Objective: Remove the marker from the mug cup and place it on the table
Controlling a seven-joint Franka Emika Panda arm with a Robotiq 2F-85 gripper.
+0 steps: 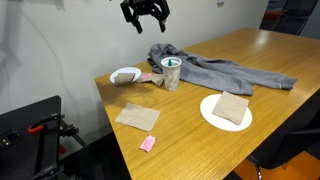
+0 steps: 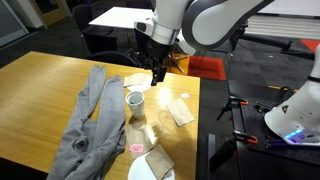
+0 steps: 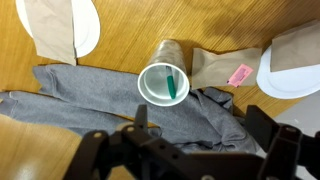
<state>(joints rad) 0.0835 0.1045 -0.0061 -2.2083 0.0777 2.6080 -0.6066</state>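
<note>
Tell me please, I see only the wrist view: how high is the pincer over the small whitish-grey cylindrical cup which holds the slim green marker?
Observer: In both exterior views the pincer hangs high above the small whitish-grey cylindrical cup, with clear air between them.
Operator: Does this cup stand on the crumpled grey cloth?
Observer: It seems not. In an exterior view its base appears to rest on the light brown wooden table, just beside that cloth.
</note>
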